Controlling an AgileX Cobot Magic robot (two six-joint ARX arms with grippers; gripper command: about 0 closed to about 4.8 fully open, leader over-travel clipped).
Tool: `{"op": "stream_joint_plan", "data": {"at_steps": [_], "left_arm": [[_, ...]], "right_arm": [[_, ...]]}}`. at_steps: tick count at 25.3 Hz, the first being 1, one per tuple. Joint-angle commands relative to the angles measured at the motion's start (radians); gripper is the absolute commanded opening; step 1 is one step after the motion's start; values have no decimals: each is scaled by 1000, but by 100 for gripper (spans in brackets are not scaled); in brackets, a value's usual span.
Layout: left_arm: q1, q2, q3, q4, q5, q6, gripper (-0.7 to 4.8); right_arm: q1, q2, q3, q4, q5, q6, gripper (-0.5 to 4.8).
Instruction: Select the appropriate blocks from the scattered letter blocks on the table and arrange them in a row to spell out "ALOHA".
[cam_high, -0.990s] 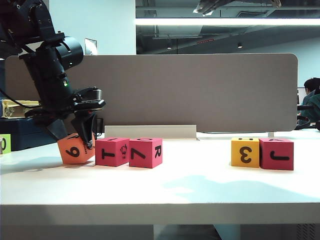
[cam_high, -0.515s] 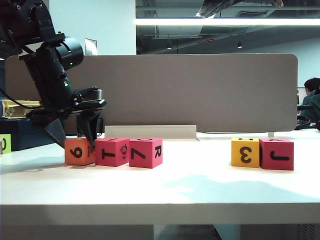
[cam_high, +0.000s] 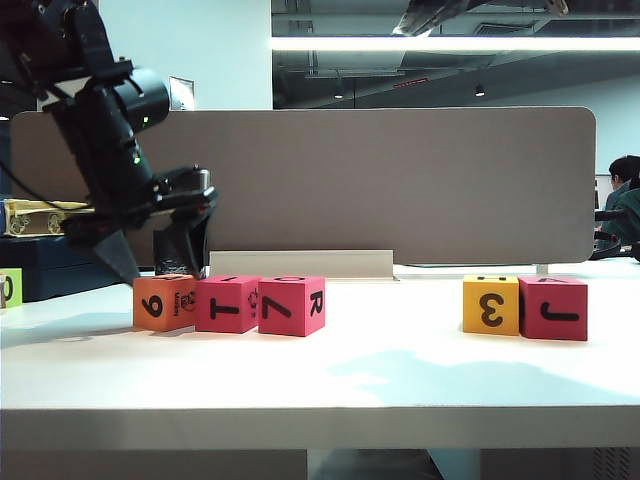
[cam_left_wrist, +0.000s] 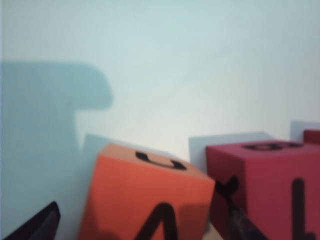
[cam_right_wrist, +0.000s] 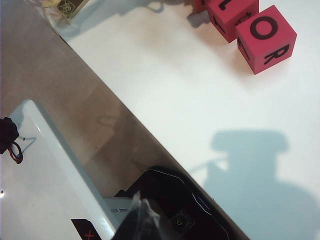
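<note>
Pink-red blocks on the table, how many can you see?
3. One pink-red block showing T touches the orange block at the left; the next, showing 7 and R, sits beside it. The third, showing J, stands far right against the yellow block. None appear hidden.

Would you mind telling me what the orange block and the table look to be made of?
The orange block looks like matte foam or soft plastic: uniform dull color, no glare, slightly rounded edges, printed black characters. The table looks like smooth white laminate; it shows soft shadows and a faint sheen.
</note>
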Motion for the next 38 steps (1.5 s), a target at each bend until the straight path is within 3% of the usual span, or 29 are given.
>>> {"op": "stream_joint_plan", "data": {"at_steps": [1,6,10,12,14,18,20,24,31,38], "left_arm": [[2,-3,60,-31,-36,-3,414],[2,-4,170,-119,-77,-2,413],[1,-6,266,-239,-65,-3,406],[0,-6,313,-298,-19,-3,398],[-9,-13,392,-393,136,-4,398],[-42,-54,398,-398,162,-8,387],[-67,-76,398,-397,158,-7,353],[-125,-133,398,-412,121,2,332],[-175,-193,399,-435,84,6,332],[-188,-225,399,-436,77,5,331]], "right_arm": [[0,-3,5,9,-2,2,-4],[0,-3,5,10,32,1,-4],[-2,4,5,15,205,5,-4],[-5,16,5,16,277,5,-4],[-21,50,6,19,354,5,-4],[-49,99,6,32,420,5,-4],[-74,123,6,45,438,5,-4],[-171,198,6,66,503,5,-4],[-322,248,5,58,517,5,-4],[-384,244,6,-22,491,3,-4]]}}
